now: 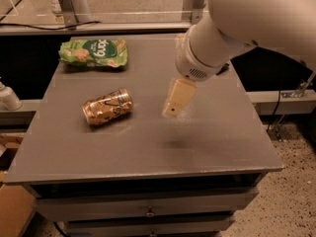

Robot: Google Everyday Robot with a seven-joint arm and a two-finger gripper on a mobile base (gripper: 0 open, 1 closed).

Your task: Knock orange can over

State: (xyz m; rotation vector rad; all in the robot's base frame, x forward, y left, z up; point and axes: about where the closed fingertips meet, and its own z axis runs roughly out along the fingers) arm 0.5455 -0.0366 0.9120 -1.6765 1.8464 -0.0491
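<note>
Gripper (170, 113) hangs at the end of my big white arm (217, 38), pale cream and pointing down and a little toward the left of the view, over the middle of the grey table (212, 147). It hovers off the surface, touching nothing, and a soft dark shadow sits on the tabletop just in front of it. Clenched or released? From this angle I cannot tell, and I hold nothing that I can see. Now the orange can (107, 107): it is down, lying on its side on the tabletop, shiny gold-orange with dark and pale label marks showing along its flank. It sits to the left of my gripper in the view, at about the same depth on the table, with a strip of bare grey surface between us, near but clearly apart. Its long axis runs slantwise, the end nearer me raised toward the back of the table and the far end angled toward the front left. Which end carries the pull tab I cannot make out. Behind the can, up by the far left corner of the table, the green snack bag (94, 52) lies flat with its printed face up, well apart from both the can and my gripper. On to containers: under the tabletop, the drawers (148, 206) run across the front of the cabinet, all pushed in, so whatever they hold is hidden from me.
</note>
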